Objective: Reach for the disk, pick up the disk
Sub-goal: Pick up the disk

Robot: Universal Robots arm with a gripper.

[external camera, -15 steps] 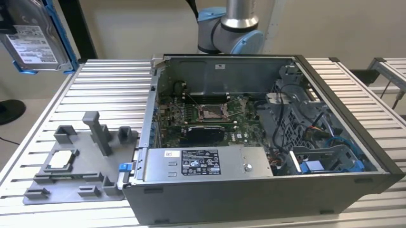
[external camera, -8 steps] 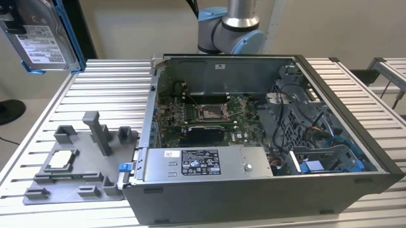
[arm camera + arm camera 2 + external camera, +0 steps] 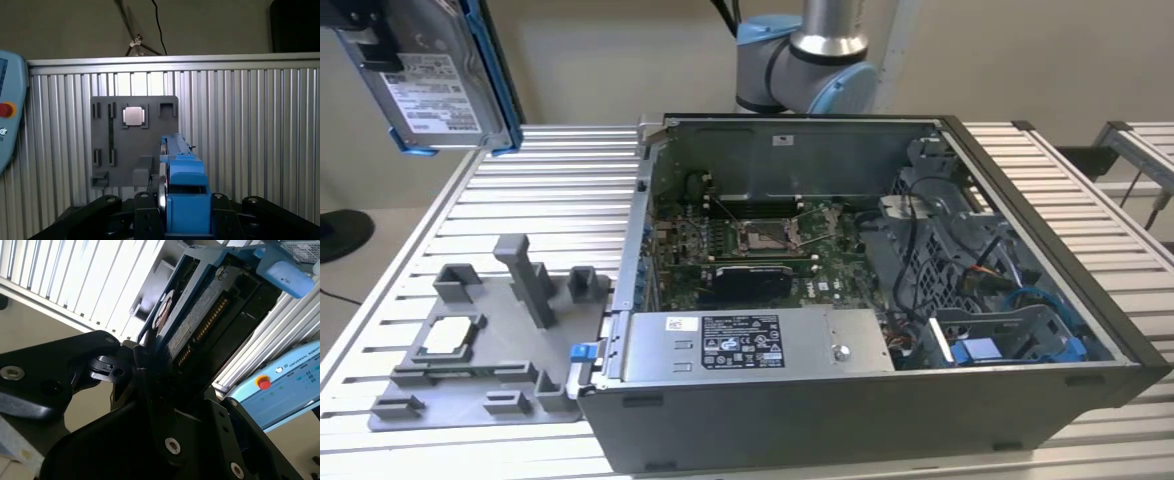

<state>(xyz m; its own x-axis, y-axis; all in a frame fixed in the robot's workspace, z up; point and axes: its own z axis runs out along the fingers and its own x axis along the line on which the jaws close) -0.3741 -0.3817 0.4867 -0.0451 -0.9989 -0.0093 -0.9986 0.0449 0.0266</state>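
Disk, a flat silver-metal hard drive with white label and blue plastic carrier frame point(image 3: 440, 85), is held aloft; pick-up judged complete.
The black tool point(image 3: 185, 220) is closed on the disk from both sides. The disk hangs clear above the ribbed aluminium table's point(image 3: 560, 170) far corner at the exterior view's left, well apart from the open grey computer case point(image 3: 854, 410) and the grey plastic fixture plate point(image 3: 467, 400). Reach and grasp both judged done.
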